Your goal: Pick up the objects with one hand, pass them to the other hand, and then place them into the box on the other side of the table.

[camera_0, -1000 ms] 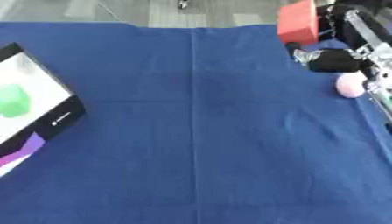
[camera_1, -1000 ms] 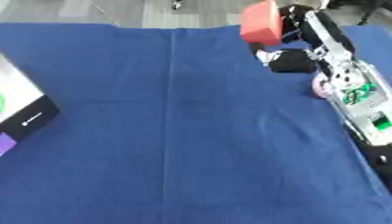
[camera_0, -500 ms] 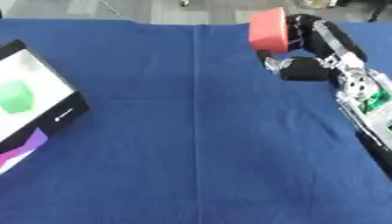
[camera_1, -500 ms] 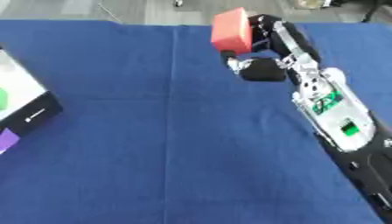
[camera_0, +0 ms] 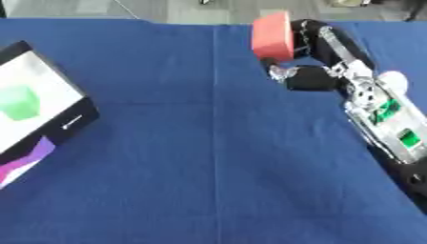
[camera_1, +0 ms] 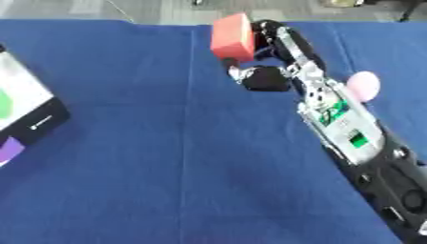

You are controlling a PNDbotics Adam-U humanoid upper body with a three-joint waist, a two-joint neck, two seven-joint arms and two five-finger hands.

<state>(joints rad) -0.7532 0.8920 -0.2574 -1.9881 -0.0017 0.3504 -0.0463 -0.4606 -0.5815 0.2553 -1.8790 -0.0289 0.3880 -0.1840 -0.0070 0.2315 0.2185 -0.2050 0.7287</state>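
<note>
Leftward across the blue cloth is where the right arm has gone since a second ago: then its hand sat by the table's right edge with the red block, now it holds that block near the centre seam at the far side.

Nearest me, the blue tablecloth [camera_0: 192,181] lies bare across the whole front of the table, one straight crease running up its middle. The right forearm [camera_1: 346,131] comes in from the lower right corner, silver casing with green boards showing, slanting up and to the left.

At the left edge, about midway up, sits the box [camera_0: 33,119], black-rimmed with a white inside, tilted askew to the table. A green object [camera_0: 20,102] lies in it, and a purple patch shows at its near corner. It is well apart from the arm.

Just beyond the forearm on its right side, a pale pink rounded object [camera_1: 363,86] rests on the cloth, partly hidden behind the arm.

Farthest off, the right hand [camera_1: 271,57] has its fingers curled round the red block [camera_1: 233,37], which stands above the cloth near the far edge, just right of the crease. The black thumb part lies below the block. The left hand shows nowhere.
</note>
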